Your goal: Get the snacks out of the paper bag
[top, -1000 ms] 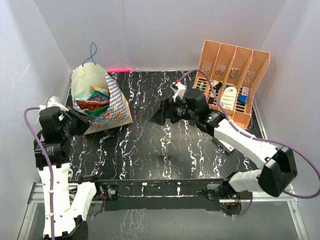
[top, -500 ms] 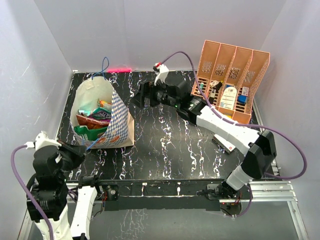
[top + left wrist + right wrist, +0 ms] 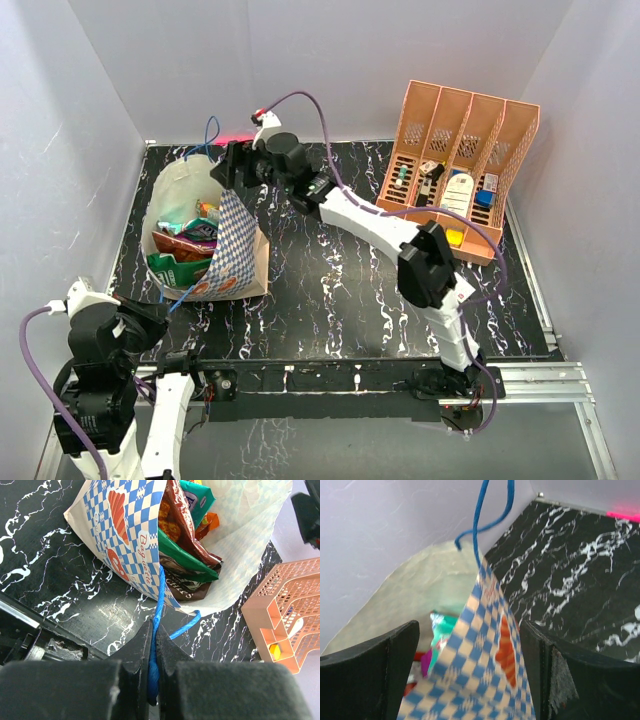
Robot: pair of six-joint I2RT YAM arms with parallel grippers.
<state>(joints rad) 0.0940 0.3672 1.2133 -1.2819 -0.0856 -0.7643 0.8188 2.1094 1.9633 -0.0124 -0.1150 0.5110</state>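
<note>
Left gripper (image 3: 154, 630), nearest: jaws together, clamped on the bag's blue cord (image 3: 159, 595). The cord runs taut from the jaws up to the bag rim. Judged purpose: anchor the bag and keep it from sliding while the other arm works.

Bag (image 3: 125, 525): on the table (image 3: 350, 290), left of centre, leaning, with its mouth gaping upward. Checked wall faces right, plain cream wall behind.

Snacks (image 3: 185, 555): all that show are inside the bag, none out yet. A red-brown chip bag (image 3: 172, 515) is on top, then green, a dark brown packet (image 3: 185, 582) under it, teal (image 3: 197, 497) and orange (image 3: 210, 522) deeper in. They are piled loosely and overlap.

Right gripper (image 3: 467, 655): at the bag's far rim, fingers wide apart, straddling the checked wall. Holds nothing; contact with the paper cannot be told. Likely lining up to grip the bag wall.

Rack (image 3: 470, 130): far right, well apart, slots holding small bottles.
</note>
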